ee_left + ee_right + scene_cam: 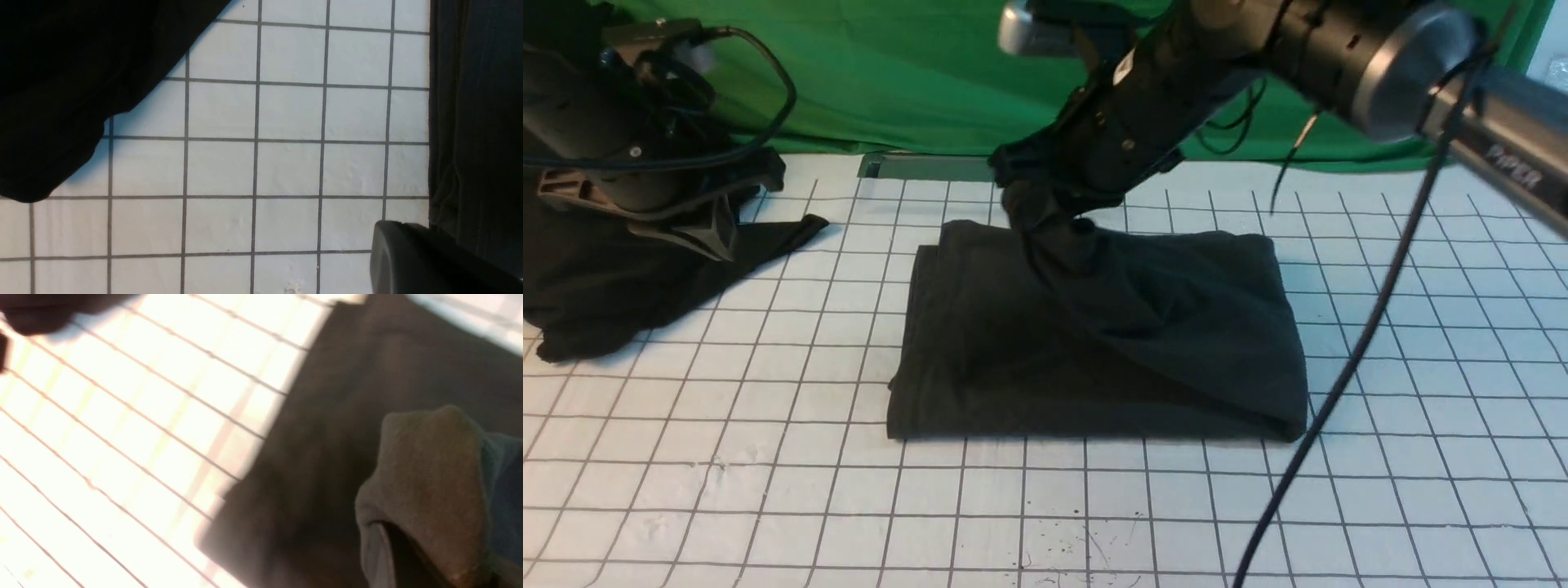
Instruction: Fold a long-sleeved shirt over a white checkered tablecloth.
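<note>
The checkered tablecloth [1045, 506] is biggest. The dark shirt [1029, 359] lies near its middle, partly folded. The right fingers [1045, 208] pinch a raised bit of shirt. The left fingers [721, 237] are pressed together, holding nothing. I think one side is being folded over; next, lay it down flat.

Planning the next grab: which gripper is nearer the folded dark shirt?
Right: the right gripper grips the shirt's raised fabric. The left gripper hovers off to its left, clear of it.
</note>
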Robot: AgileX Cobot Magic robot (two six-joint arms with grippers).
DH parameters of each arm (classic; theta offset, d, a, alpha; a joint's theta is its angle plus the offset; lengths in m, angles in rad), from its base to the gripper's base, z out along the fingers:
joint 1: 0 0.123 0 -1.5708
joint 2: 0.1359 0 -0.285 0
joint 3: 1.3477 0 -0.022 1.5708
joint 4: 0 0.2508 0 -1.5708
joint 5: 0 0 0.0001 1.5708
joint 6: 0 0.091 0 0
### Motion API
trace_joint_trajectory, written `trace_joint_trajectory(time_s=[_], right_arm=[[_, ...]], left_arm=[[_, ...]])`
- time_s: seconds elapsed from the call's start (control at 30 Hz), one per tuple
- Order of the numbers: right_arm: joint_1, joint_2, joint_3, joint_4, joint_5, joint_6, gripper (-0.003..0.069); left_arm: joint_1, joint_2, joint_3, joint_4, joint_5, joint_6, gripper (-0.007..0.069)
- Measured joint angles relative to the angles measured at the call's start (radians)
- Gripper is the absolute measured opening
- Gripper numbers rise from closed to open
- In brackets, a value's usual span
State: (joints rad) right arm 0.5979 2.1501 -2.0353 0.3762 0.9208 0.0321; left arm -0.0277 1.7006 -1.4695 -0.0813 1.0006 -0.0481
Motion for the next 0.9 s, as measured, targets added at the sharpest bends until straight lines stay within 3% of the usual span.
trace_joint_trajectory(time_s=[0.1, 0.2, 0.3, 0.33, 0.4, 0.47, 0.57, 0.7, 0.73, 0.83, 0.9], right_arm=[[0.027, 0.039, 0.000, 0.029, -0.075, 0.001, 0.0034], [0.053, 0.087, 0.000, 0.044, -0.156, 0.011, 0.0080], [0.072, 0.122, -0.002, 0.055, -0.214, 0.036, 0.0212], [0.072, 0.124, -0.002, 0.056, -0.218, 0.036, 0.0212], [0.081, 0.135, -0.002, 0.062, -0.245, 0.046, 0.0354], [0.080, 0.135, -0.014, 0.062, -0.238, 0.040, 0.0437], [0.066, 0.116, -0.066, 0.047, -0.147, -0.048, 0.0484], [0.026, 0.074, -0.136, -0.047, 0.010, -0.116, 0.0426], [-0.009, 0.041, -0.167, -0.144, 0.105, -0.132, 0.0338], [-0.076, -0.002, -0.189, -0.279, 0.227, -0.139, 0.0120], [-0.129, -0.032, -0.164, -0.331, 0.265, -0.140, 0.0039]], left_arm=[[0.000, 0.000, 0.000, -0.021, 0.000, 0.010, 0.0000], [0.000, 0.000, 0.000, -0.042, -0.001, 0.022, 0.0000], [0.000, 0.000, 0.000, -0.052, -0.001, 0.026, 0.0000], [0.000, 0.000, 0.000, -0.052, -0.001, 0.026, 0.0000], [0.000, 0.000, 0.000, -0.053, -0.003, 0.030, 0.0000], [0.000, 0.000, 0.000, -0.055, -0.004, 0.033, 0.0000], [0.000, 0.000, 0.000, -0.056, -0.004, 0.041, 0.0000], [0.001, 0.000, 0.000, -0.109, -0.006, 0.080, 0.0000], [0.001, 0.000, 0.000, -0.159, -0.006, 0.122, 0.0000], [-0.008, 0.008, 0.000, -0.269, -0.012, 0.174, 0.0000], [-0.032, 0.024, 0.000, -0.307, -0.016, 0.185, 0.0000]])
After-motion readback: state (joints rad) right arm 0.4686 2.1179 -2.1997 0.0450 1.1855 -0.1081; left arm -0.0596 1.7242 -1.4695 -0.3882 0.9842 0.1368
